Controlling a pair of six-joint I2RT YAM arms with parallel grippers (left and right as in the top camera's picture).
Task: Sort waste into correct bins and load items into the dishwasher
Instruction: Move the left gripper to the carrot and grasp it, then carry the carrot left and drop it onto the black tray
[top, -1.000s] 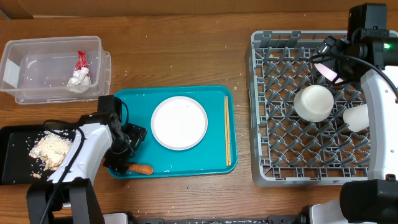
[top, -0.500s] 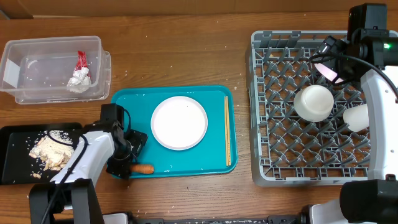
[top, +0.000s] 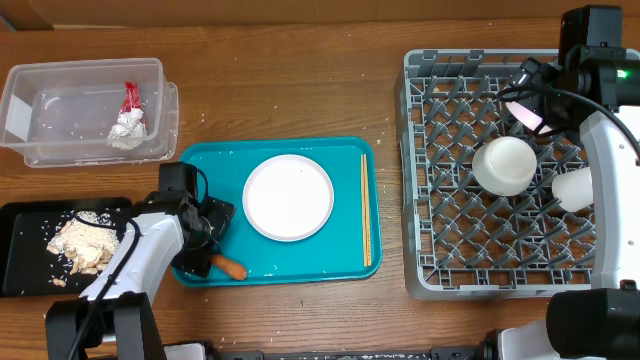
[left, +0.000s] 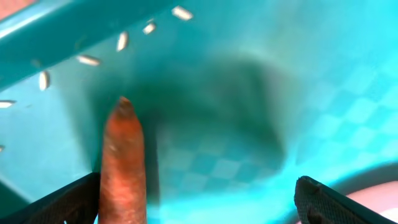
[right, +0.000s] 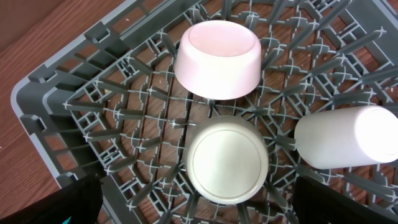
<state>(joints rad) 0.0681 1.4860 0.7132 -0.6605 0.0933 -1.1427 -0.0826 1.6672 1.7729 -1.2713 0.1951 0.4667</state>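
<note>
The carrot piece (top: 231, 267) is lying differently from a moment ago: it was resting nearly level along the front edge of the teal tray (top: 350, 148), and now it is slanting, its stub swung toward the left pincer (left: 196, 186). That pincer has also been edging in over the tray's near-left corner. In the wrist view its fingers are spread wide and gripping nothing. The carrot is standing just inside one finger, though whether they are touching I cannot tell. So the pick is being lined up, not made, and I judge the pincer needs recentring before it clenches.

The carrot is a short, matte, rough-skinned orange taper on glossy teal plastic flecked with pale rice grains (left: 87, 60). It is likely to roll. The crumbly beige food scraps (top: 82, 245) are sitting in the shallow black tray (top: 20, 225) on the table, probably where the carrot belongs. Both crumpled wrappers, red (top: 131, 97) and silvery-white (top: 126, 130), are lying in the clear tub (top: 60, 75).

The smooth white plate (top: 288, 197) and thin wooden chopsticks (top: 365, 210) are waiting on the teal tray. The right pincer (right: 199, 208) is hanging released and empty over the grey lattice dish rack (top: 420, 200), where an upturned bowl (right: 217, 59) and two cups (right: 227, 158) are resting among the pegs.
</note>
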